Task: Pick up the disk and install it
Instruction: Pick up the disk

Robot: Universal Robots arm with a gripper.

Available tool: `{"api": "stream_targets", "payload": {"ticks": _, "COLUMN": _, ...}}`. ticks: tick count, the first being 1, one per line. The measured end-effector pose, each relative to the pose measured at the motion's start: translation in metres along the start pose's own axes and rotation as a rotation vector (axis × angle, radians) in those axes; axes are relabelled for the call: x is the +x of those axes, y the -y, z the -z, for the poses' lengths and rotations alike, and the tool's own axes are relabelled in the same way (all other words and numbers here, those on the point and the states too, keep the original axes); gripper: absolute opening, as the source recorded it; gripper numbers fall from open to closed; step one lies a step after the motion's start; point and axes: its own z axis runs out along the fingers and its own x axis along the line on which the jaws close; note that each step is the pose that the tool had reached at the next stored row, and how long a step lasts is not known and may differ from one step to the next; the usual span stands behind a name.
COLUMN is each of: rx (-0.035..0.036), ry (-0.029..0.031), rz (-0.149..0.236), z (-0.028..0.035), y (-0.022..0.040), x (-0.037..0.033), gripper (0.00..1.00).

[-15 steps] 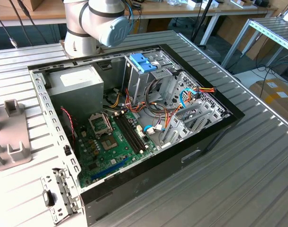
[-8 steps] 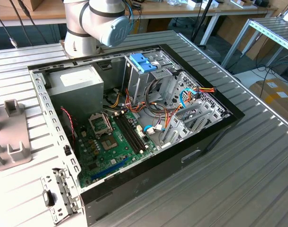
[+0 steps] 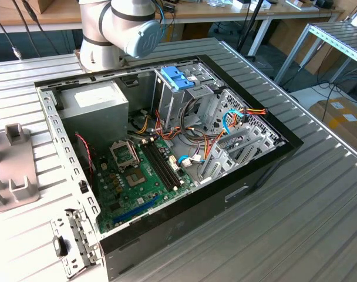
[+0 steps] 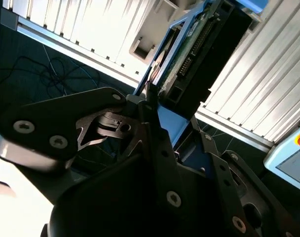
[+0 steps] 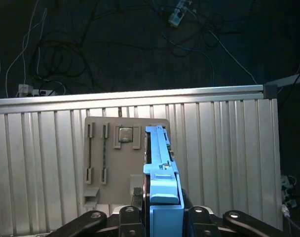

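The disk (image 5: 162, 163) shows edge-on in the first wrist view, with bright blue rails along a dark body. My gripper (image 5: 162, 219) is shut on its near end, one black finger on each side. In the second wrist view the disk (image 4: 202, 44) shows its dark body and green circuit board, and the gripper (image 4: 152, 106) clamps its blue tab. The disk is over a grey holder plate (image 5: 115, 163) on the ribbed metal table. Whether it still touches the plate I cannot tell. The open computer case (image 3: 266, 158) is in the exterior view, with the arm's base (image 3: 117, 29) behind it.
Inside the case are a grey power supply box (image 3: 93, 106), a green motherboard (image 3: 137, 176), loose cables (image 3: 237, 114) and a drive cage topped by a light-blue clip (image 3: 177, 76). A grey fixture (image 3: 11, 170) lies at the exterior view's left. The table edge (image 5: 130, 94) runs past the holder.
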Motion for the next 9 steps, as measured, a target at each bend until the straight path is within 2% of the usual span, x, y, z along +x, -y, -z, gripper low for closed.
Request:
{"api": "stream_targets", "payload": {"ticks": 2, "rx": -0.0014, "ry": -0.0002, "rz": 0.024, "z": -0.0001, "y": 0.0009, "x": 0.0007, "gripper": 0.37}}
{"api": "stream_targets", "payload": {"ticks": 9, "rx": -0.0017, "ry": -0.0002, "rz": 0.026, "z": 0.0008, "y": 0.0041, "x": 0.0139, "gripper": 0.37}}
